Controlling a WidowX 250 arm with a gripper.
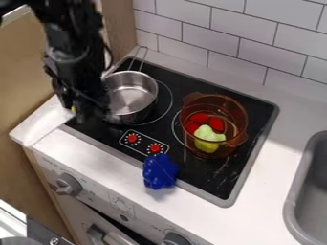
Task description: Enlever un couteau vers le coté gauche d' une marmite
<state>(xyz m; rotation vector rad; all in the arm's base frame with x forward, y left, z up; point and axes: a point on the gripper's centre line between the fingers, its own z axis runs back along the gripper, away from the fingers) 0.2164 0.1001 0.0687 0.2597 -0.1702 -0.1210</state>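
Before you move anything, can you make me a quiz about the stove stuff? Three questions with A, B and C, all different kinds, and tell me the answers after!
1. Where is the blue toy?
A) In the sink
B) Up against the wall tiles
C) At the front edge of the stove

2. How many red knobs are on the stove top?
A) Two
B) Four
C) Five

3. How is the metal pot?
A) Upside down
B) Upright, with no lid
C) Lying on its side

Answers:
1: C, it sits over the front edge, close to a red knob.
2: A, one red knob shows in each half of the white-outlined panel.
3: B, its round opening faces up and you can see its shiny inside.
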